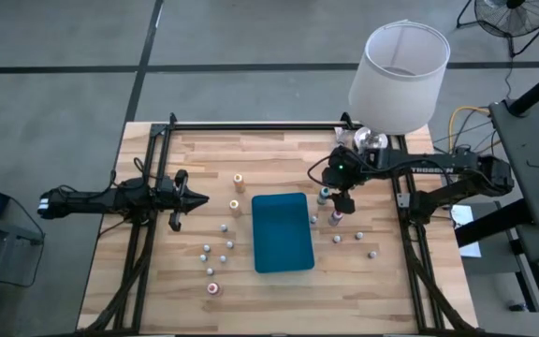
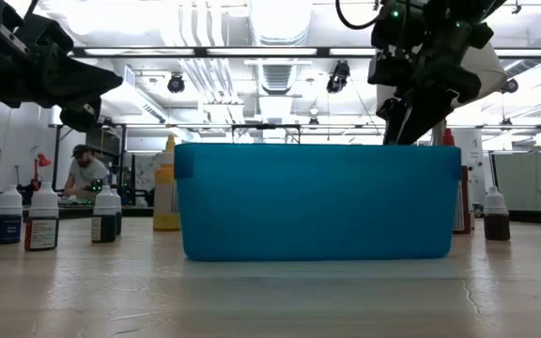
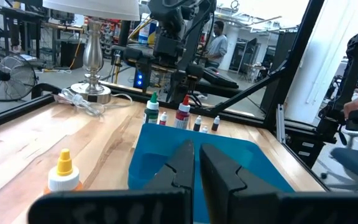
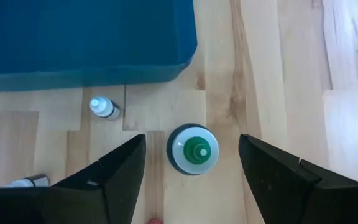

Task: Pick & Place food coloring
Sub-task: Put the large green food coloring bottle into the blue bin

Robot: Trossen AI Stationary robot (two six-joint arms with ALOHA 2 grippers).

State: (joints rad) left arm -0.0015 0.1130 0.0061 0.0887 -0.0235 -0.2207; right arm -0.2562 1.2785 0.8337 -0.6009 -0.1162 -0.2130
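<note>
The food coloring bottles stand upright on the wooden table around the teal tray [image 1: 282, 231]. My right gripper [image 4: 193, 167] is open and points down over a green-topped bottle [image 4: 193, 149], just right of the tray. One finger stands on each side of the bottle with a clear gap. A red-topped bottle [image 3: 183, 112] stands beside the green-topped bottle [image 3: 151, 109]. A small whitish bottle [image 4: 104, 107] stands near the tray's corner. My left gripper [image 1: 190, 198] is shut and waits level at the table's left, pointing toward the tray.
Several small whitish bottles [image 1: 221, 245] stand left of the tray, and two yellow-topped ones [image 1: 239, 181] stand nearer its far left corner. A lamp with a white shade [image 1: 399, 75] is at the far right corner. Black frame rails [image 1: 251, 125] border the table. A person [image 2: 85, 174] sits in the room beyond.
</note>
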